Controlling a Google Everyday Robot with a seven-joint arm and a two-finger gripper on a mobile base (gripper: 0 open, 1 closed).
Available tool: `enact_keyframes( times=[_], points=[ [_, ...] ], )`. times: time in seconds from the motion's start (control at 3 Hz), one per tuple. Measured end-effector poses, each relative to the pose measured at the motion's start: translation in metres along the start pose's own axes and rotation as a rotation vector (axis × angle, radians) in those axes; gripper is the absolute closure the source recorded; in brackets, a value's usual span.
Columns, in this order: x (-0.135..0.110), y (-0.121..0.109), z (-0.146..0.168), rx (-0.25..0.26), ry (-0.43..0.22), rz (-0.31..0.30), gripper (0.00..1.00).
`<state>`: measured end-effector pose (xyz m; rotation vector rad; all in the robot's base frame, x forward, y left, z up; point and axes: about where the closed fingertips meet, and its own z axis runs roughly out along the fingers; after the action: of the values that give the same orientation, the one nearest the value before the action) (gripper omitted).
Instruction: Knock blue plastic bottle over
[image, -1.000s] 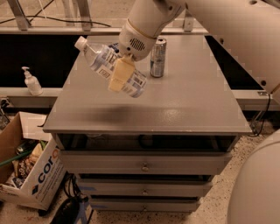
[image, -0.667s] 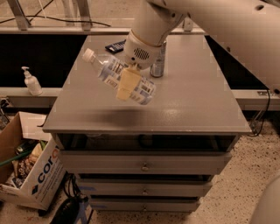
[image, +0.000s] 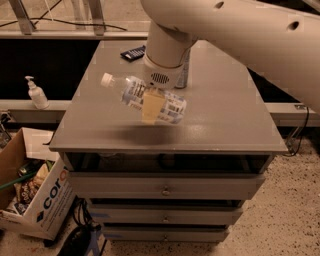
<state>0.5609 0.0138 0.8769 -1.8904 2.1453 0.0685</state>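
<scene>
The blue plastic bottle (image: 172, 107) lies almost flat in the air, its white cap (image: 106, 79) pointing left and slightly up, just above the middle of the grey cabinet top (image: 225, 125). Its shadow falls on the top right under it. My gripper (image: 150, 112) hangs from the white arm (image: 165, 55) and is shut on the bottle across its labelled middle. One tan finger (image: 151, 104) shows in front of the label; the other is hidden behind the bottle.
A silver can (image: 184, 75) stands behind the wrist, mostly hidden. A dark flat device (image: 133, 52) lies at the back of the top. A white pump dispenser (image: 36, 93) stands on the left ledge. A cardboard box (image: 40, 202) sits on the floor at left. Drawers (image: 165, 187) lie below.
The gripper has carried the bottle forward and lower over the cabinet top. The bottle has tipped flatter, closer to horizontal.
</scene>
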Motion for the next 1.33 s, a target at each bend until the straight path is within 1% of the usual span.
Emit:
enact_keyframes(
  times=[0.33,0.67,1.0,1.33],
  points=[
    [0.011,-0.003,0.010,0.056,0.075,-0.025,1.00],
    [0.014,-0.003,0.020,0.040,0.097,-0.066,1.00],
    [0.014,0.001,0.030,0.002,0.089,-0.102,1.00],
    [0.014,0.006,0.037,-0.025,0.070,-0.111,0.84]
  ],
)
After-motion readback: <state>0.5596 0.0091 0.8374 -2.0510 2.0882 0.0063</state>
